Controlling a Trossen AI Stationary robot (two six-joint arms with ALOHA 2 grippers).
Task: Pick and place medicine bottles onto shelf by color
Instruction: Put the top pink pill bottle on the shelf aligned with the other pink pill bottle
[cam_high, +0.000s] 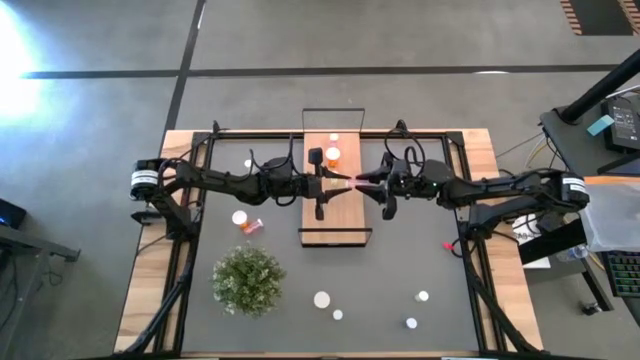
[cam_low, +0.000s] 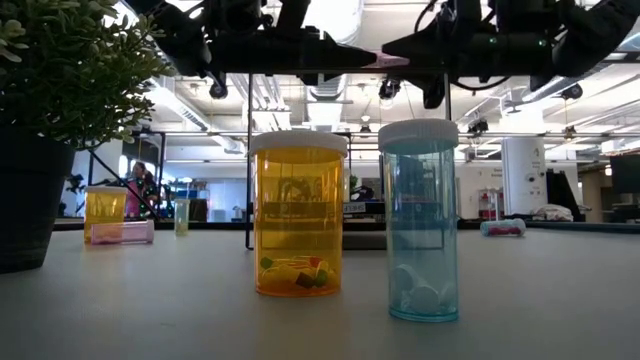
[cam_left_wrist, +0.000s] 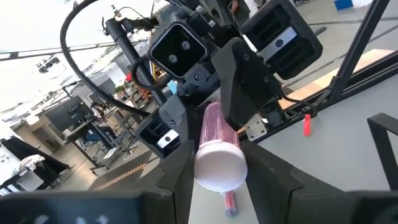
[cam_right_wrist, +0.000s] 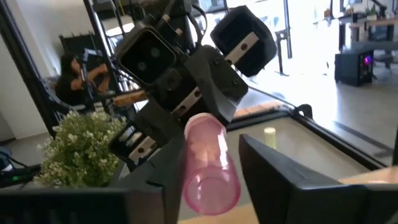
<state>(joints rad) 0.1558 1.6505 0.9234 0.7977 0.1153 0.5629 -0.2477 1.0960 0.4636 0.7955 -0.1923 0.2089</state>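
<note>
Above the shelf (cam_high: 336, 205), a bottle (cam_high: 352, 183) spans between left gripper (cam_high: 332, 182) and right gripper (cam_high: 368, 182).

Translucent glossy plastic pink bottle (cam_right_wrist: 208, 163); smooth white cap (cam_left_wrist: 220, 167); light wooden shelf (cam_high: 336, 225).

Grey concrete floor (cam_high: 420, 40) w/ dark seam lines; bright glare at one corner. Table (cam_high: 148, 270) has light wood edges under a dark grey mat. Desk w/ keyboard (cam_high: 625, 275) beside it. Low view: big open workshop, ceiling w/ pipes & strip lights (cam_low: 340, 20), white column (cam_low: 522, 175), benches far back. Person (cam_right_wrist: 78, 78) seated in bkgd among black frames.
</note>
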